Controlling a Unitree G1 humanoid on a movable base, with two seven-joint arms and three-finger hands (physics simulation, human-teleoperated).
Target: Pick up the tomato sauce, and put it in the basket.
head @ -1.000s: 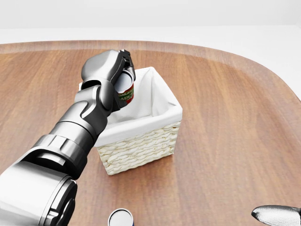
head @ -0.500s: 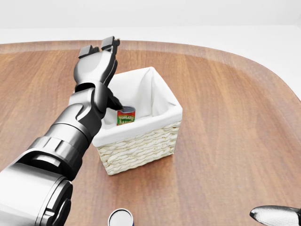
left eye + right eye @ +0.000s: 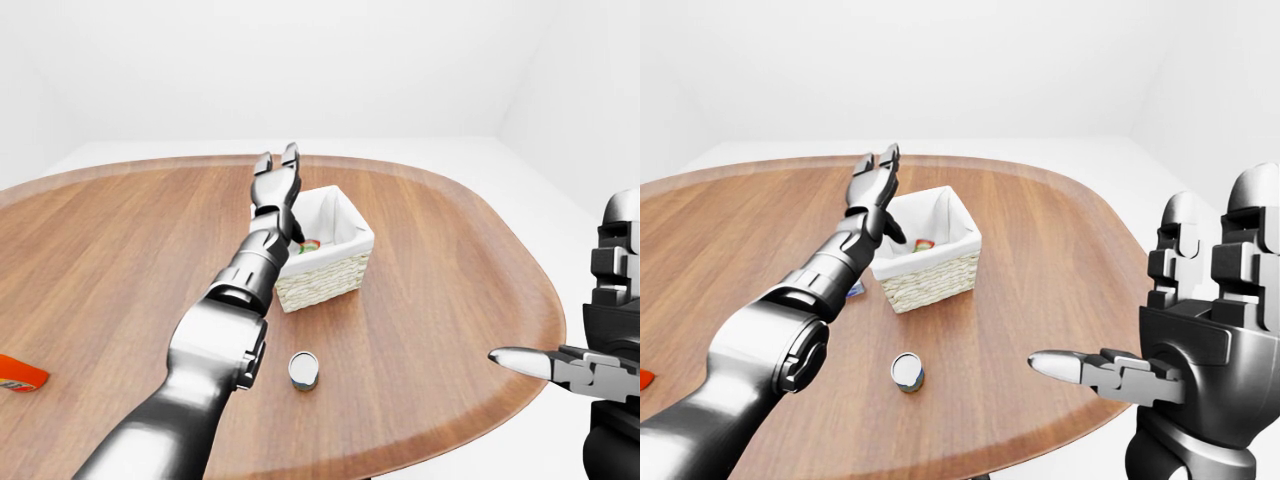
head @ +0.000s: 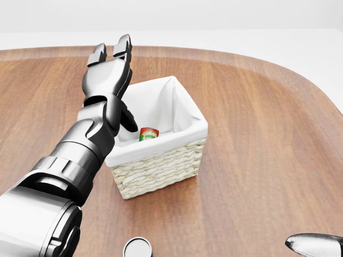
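Red tomato sauce (image 4: 148,134) lies tilted in basket (image 4: 161,166); left hand (image 4: 110,67) spread, empty; right hand (image 3: 1200,350) unclenched.

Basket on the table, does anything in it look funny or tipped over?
Yes. The tomato sauce can lies tilted inside the basket, not upright. The left hand is open above it. Nothing looks spilled.

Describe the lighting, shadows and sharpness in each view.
Head view: even, soft light, sharp all over; the left hand casts almost no shadow on the table, and the basket lining is near-white. Left-eye view: wide-angle stretch, the left arm looms large. Right-eye view: the right hand is huge at the edge, still crisp.
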